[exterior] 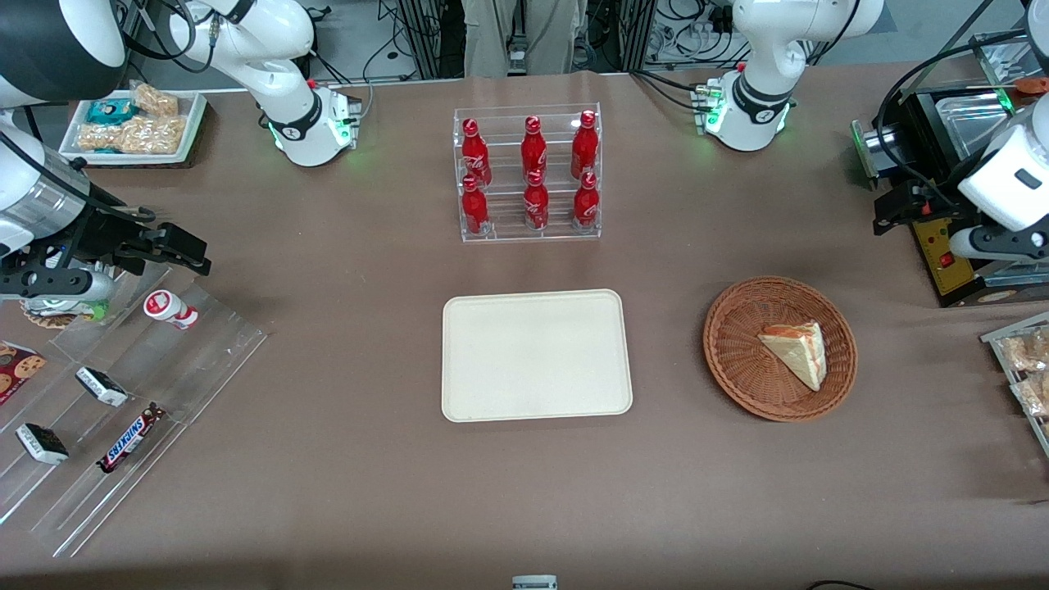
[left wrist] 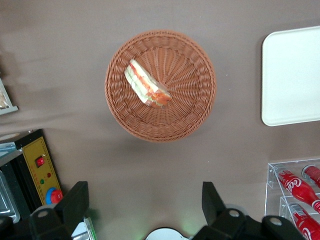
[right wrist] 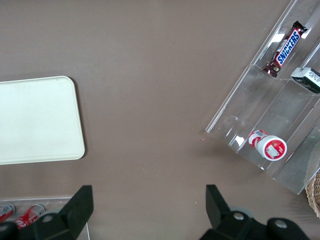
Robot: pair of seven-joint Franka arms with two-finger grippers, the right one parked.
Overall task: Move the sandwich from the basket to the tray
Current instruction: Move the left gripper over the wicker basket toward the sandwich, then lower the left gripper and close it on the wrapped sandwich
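The sandwich point(exterior: 796, 352) point(left wrist: 146, 83), a pale triangular wedge with orange-red and green filling, lies in the round wicker basket point(exterior: 737, 344) point(left wrist: 190, 100). The cream tray point(exterior: 533, 354) point(left wrist: 292, 75) lies bare beside the basket, toward the parked arm's end. My gripper point(exterior: 889, 211) point(left wrist: 145, 200) hangs well above the table, farther from the front camera than the basket and toward the working arm's end. It is open, the black fingers point(left wrist: 75, 202) wide apart with nothing between them.
A clear rack of red cola bottles point(exterior: 529, 176) stands farther from the camera than the tray. A yellow-panelled machine point(exterior: 942, 254) sits under my arm. Snack packs point(exterior: 1028, 369) lie at the working arm's end. A clear candy rack point(exterior: 123, 393) lies at the parked arm's end.
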